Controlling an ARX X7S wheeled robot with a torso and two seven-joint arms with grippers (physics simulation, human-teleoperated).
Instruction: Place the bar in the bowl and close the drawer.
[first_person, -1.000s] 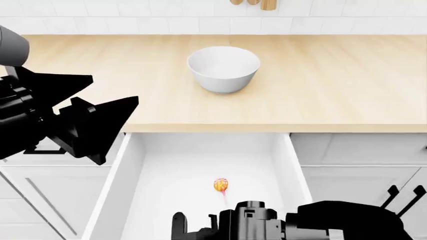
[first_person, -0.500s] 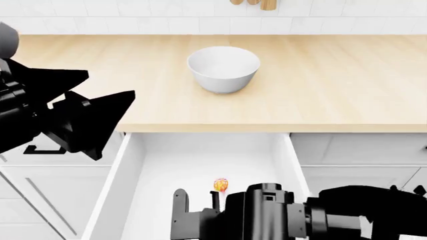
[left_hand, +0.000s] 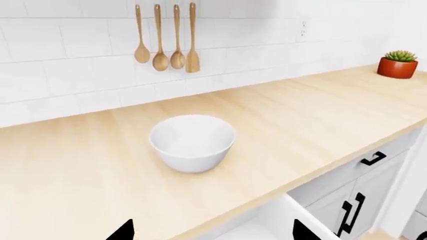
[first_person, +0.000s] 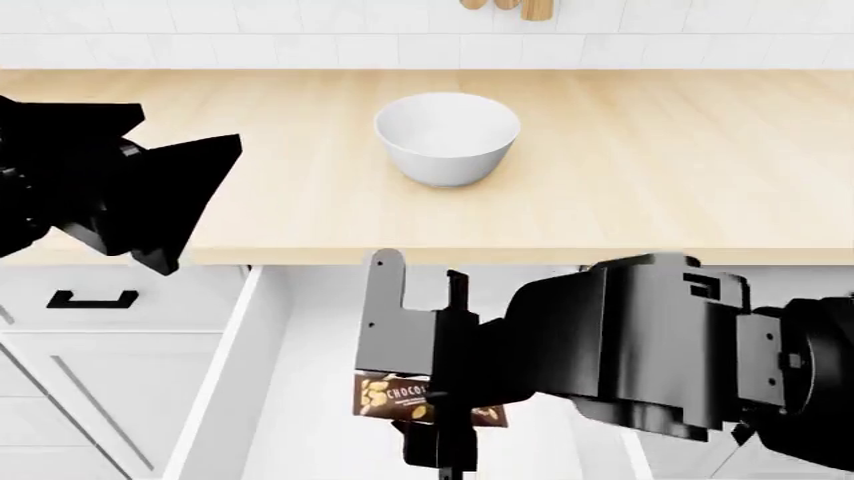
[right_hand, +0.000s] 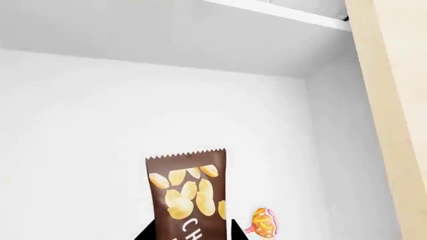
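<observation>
Raised since a second ago, the right arm now holds its gripper (first_person: 424, 395) above the open drawer (first_person: 260, 330), jaws clenched on the bar (first_person: 400, 398), which hangs clear of the drawer floor. Worktop (first_person: 667, 170): bowl (first_person: 447, 137) stands near mid-depth, empty, well apart from the bar. Left gripper (first_person: 147, 190) has shifted up over the worktop's left front edge; its jaws appear spread. Lollipop (right_hand: 261, 222) remains in the drawer. Judgement: pick achieved; carry to bowl and drawer closing outstanding.
</observation>
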